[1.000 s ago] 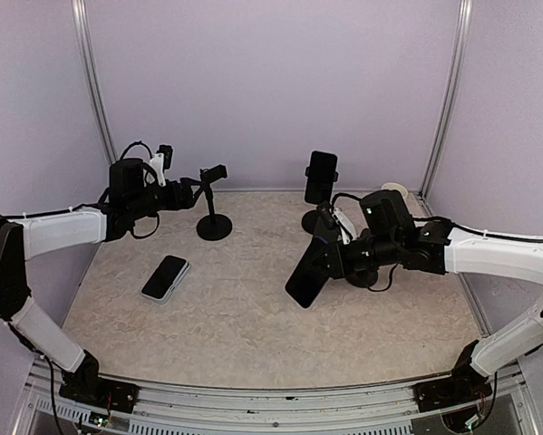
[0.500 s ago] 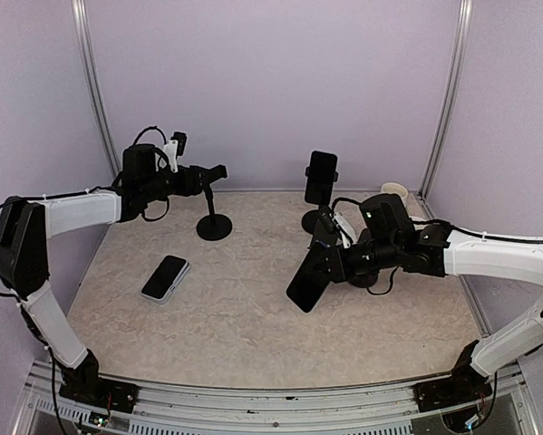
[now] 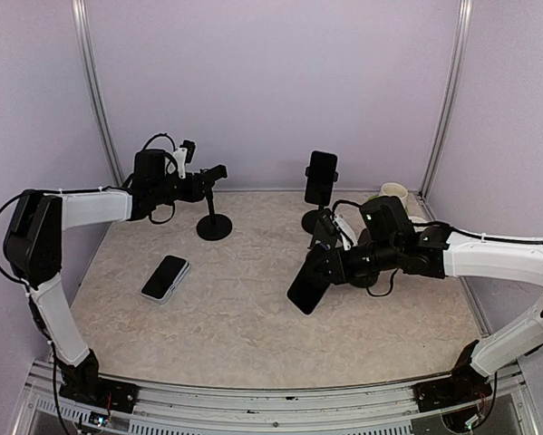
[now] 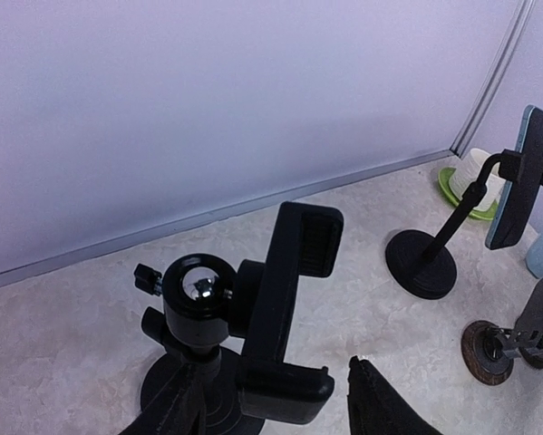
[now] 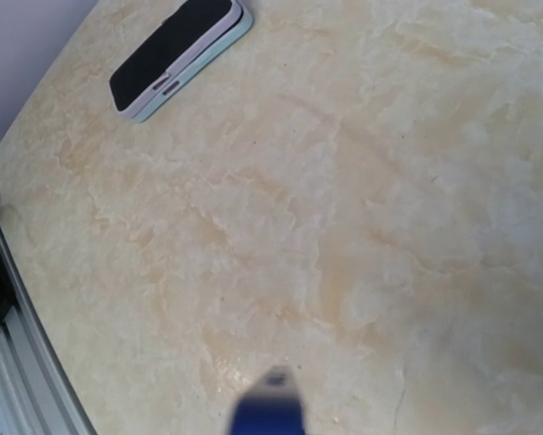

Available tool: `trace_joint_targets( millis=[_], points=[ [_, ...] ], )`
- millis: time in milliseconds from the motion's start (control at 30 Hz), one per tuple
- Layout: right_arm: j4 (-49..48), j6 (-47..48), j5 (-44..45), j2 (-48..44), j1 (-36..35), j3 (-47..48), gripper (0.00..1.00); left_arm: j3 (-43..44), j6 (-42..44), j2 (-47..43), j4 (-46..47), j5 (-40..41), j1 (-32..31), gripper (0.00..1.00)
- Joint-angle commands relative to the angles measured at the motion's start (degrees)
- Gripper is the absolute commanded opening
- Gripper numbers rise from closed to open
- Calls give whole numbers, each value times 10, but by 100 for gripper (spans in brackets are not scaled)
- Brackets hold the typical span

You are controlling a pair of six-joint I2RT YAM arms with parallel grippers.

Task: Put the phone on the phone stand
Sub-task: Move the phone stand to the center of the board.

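Two risks: my right gripper (image 3: 331, 260) clamps the phone (image 3: 307, 283) by its top edge, so it may slip; my left gripper (image 4: 273, 399), open around the stand (image 4: 294, 263), may topple it.

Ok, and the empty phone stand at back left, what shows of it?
The stand is matte black, plastic-looking: round base on the table, thin upright post, ball joint with a shiny cap and small knob, and a clamp cradle with lipped ends, holding no phone. It stands upright toward the back left. The left claw straddles the cradle's lower end, fingers apart; contact is unclear.
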State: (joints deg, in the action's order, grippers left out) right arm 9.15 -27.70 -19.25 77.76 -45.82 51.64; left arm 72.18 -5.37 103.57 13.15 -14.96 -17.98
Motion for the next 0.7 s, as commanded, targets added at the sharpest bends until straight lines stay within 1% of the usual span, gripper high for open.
trace_joint_targets(
  millis=[0, 100, 267, 400, 667],
  points=[
    [-32, -6, -9, -15, 6, -3, 0, 30, 17, 17, -3, 6, 0, 48],
    [-34, -8, -9, -14, 6, -3, 0, 31, 19, 18, 2, 5, 0, 41],
    [-36, -9, -9, -10, 6, -3, 0, 28, 19, 20, 7, 0, 0, 25],
    [-35, -7, -10, -9, 6, -2, 0, 25, 19, 20, 11, -8, 0, 15],
    [-21, 10, -11, -3, 6, 12, 0, 13, 20, -8, 17, -34, -16, 7]
  ],
)
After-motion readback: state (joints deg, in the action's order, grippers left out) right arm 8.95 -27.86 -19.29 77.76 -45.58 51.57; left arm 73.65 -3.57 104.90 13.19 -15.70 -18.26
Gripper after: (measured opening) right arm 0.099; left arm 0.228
